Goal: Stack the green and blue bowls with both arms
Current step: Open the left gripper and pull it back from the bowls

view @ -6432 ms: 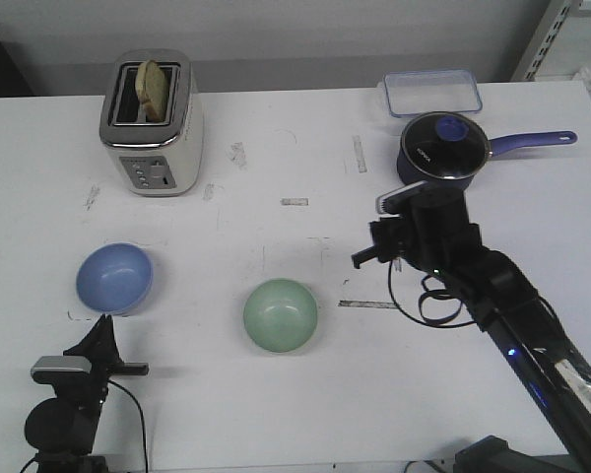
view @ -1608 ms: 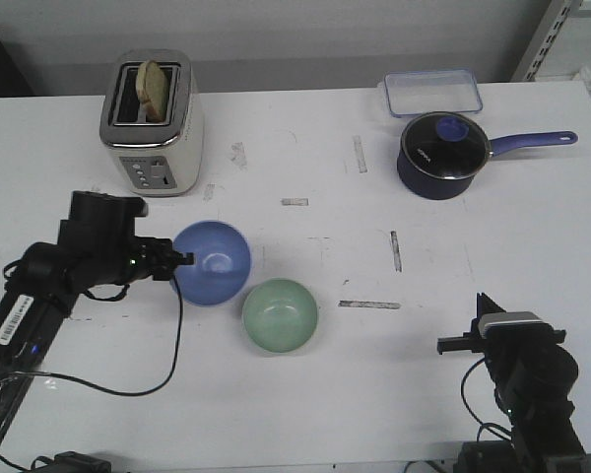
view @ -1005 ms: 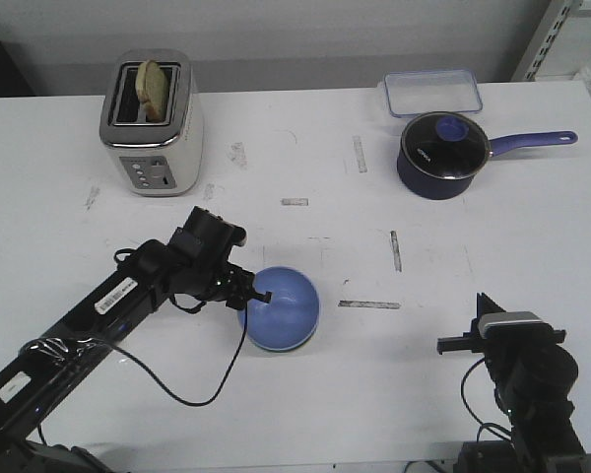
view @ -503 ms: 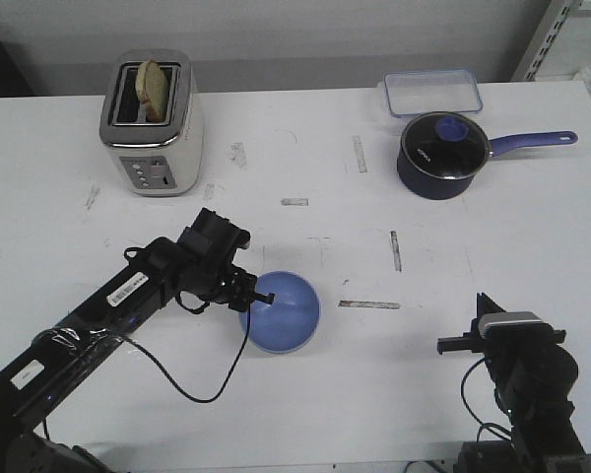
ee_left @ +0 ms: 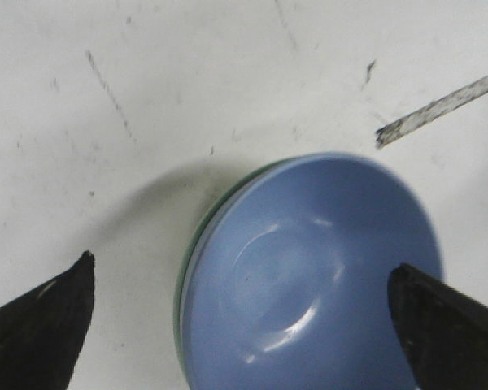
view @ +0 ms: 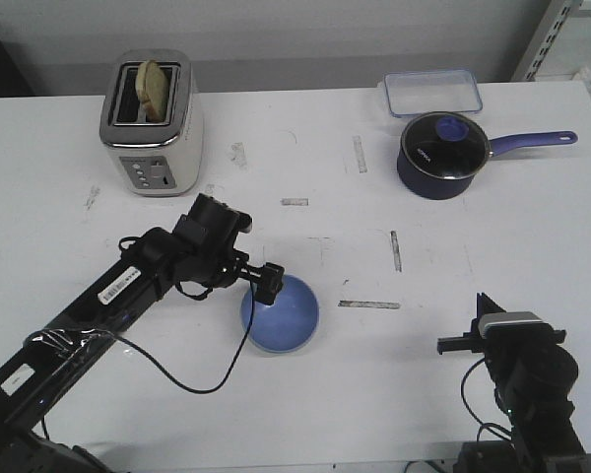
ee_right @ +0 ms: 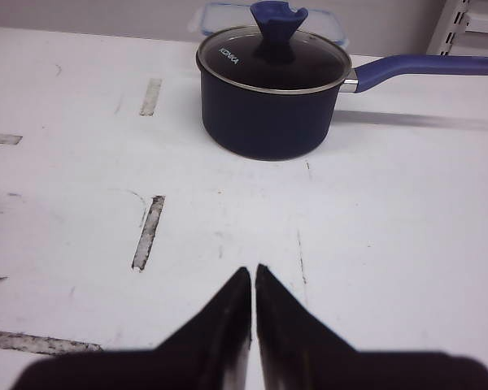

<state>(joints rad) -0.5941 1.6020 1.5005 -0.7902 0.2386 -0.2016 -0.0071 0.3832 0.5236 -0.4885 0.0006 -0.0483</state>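
Item: blue bowl (view: pixel 281 317), centre frame, nesting in green bowl (ee_left: pixel 197 244) because you are stacking. Left gripper (ee_left: pixel 244 313) is spreading wide, empty; right gripper (ee_right: pixel 253 305) is resting closed, empty.

This looks like a robot lab set up with kitchen props. A plain white desk (view: pixel 532 256) carries scuffs and strips of worn tape, with black cables trailing over it. A toaster (view: pixel 151 123) holding bread stands near the far left corner; a saucepan (view: pixel 445 150) and a clear lidded box (view: pixel 431 92) sit near the far right corner. Metal shelving (view: pixel 559 34) rises past that corner against a bare grey wall.
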